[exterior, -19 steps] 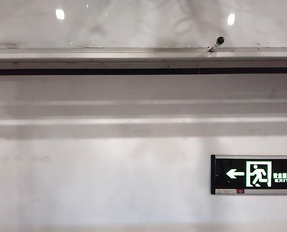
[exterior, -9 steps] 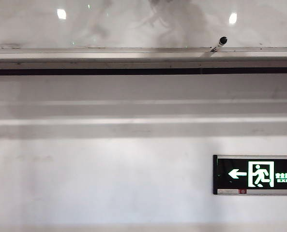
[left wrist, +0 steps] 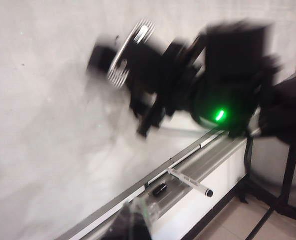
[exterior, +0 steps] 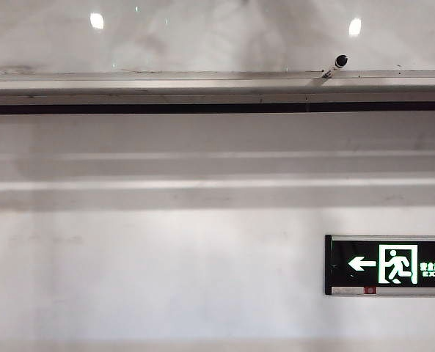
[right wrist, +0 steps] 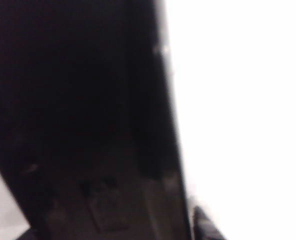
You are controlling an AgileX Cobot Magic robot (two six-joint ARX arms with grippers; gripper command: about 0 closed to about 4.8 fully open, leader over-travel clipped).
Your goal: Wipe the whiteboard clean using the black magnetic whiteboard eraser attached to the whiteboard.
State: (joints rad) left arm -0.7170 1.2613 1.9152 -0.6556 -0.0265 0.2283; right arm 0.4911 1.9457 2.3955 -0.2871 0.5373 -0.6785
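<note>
**Right hand at the board, eraser hard to make out**

A matte white wall point(exterior: 166, 279) with a green exit sign point(exterior: 388, 264) fills most of the exterior view. Above it runs the grey ledge point(exterior: 129, 84), and over that a strip of the glossy whiteboard point(exterior: 217, 37). A marker point(exterior: 334, 64) lies tilted on the ledge. No arm shows in this view.

The left wrist view shows the right arm, blurred, in front of the board. The right hand point(left wrist: 120, 62) is close to the board surface, high above the ledge. A black block point(left wrist: 99, 59) sits at its tip, against the board. I judge this is the eraser, but the blur hides its long axis. I cannot tell whether this hand is open or grips it. The right wrist view gives only a dark mass beside bright white.

The left hand point(left wrist: 133, 227) is low, near the ledge and well apart from the block. It is closed and seems to hold nothing.

So the right arm is much the nearer one, and the coming move depends on the block lying just at its fingers.
</note>
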